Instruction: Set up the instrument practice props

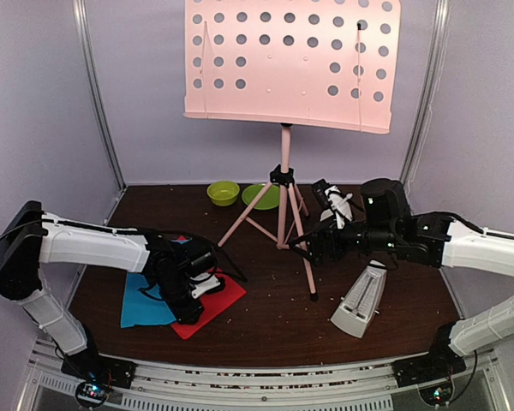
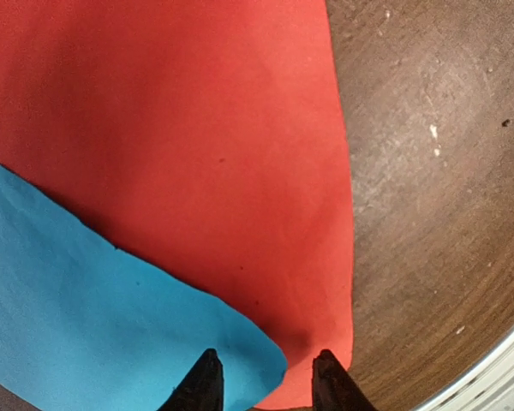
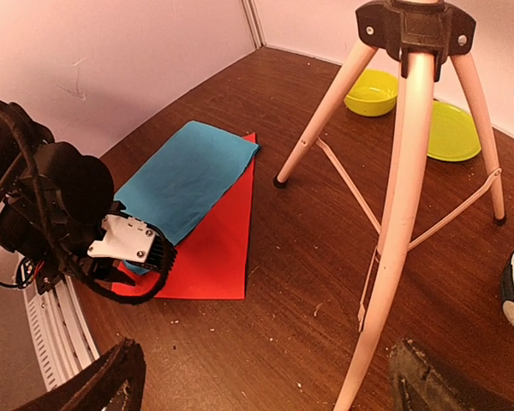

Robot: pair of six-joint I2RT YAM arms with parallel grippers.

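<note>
Pale lilac walls close in a dark wooden bench (image 1: 274,300). From above, the pink music stand (image 1: 291,60) is upright at mid-bench on its tripod. The blue sheet (image 1: 141,304) and red sheet (image 1: 216,306) lie flat and overlapped at the front left, under the end of the left arm. The cream metronome (image 1: 360,304) leans tilted at the front right, below the right arm. A green bowl (image 1: 223,193) and green plate (image 1: 261,197) sit at the back behind the stand's legs, with a white-and-dark object (image 1: 334,201) to their right.

Left wrist view: the left pincer (image 2: 265,381) is partly open and empty. Its tips are over the blue sheet's corner and the red beneath. Whether they touch the paper I cannot tell.

Right wrist view: the right pincer (image 3: 270,385) is spread wide, holding nothing, and one stand leg shows between its fingers.
</note>
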